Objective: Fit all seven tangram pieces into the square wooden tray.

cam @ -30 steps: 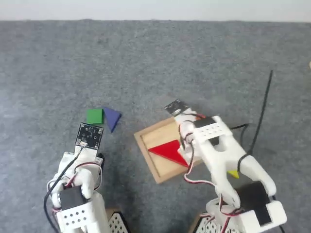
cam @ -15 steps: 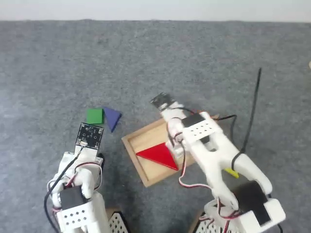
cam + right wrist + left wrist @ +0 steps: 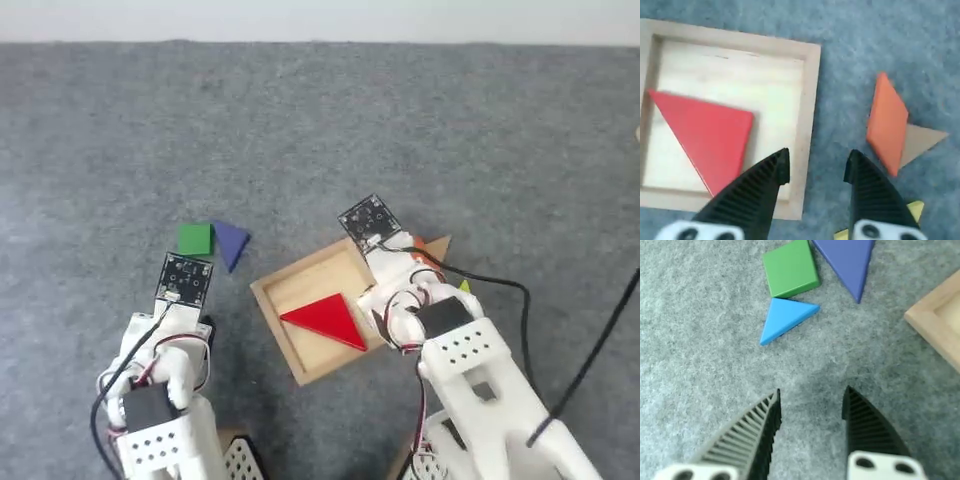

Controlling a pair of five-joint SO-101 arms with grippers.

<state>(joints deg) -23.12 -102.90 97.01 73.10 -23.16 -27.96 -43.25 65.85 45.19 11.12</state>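
So: only the red triangle (image 3: 325,318) is in the tray (image 3: 810,100). Right gripper (image 3: 818,155) open, empty, above the tray's right rim. Likely next pick is the orange parallelogram (image 3: 887,122) just beside it. Left gripper (image 3: 812,392) open too.

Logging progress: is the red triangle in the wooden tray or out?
In. The red triangle lies on the floor of the wooden tray, wholly within its raised rim.

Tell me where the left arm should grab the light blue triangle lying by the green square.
Come from straight above, since the light blue triangle lies flat. Set one finger of the left tool on its long edge, which faces the tool and is free, and the other at the opposite right-angle corner. That corner sits close by the green square, so room there looks tight.
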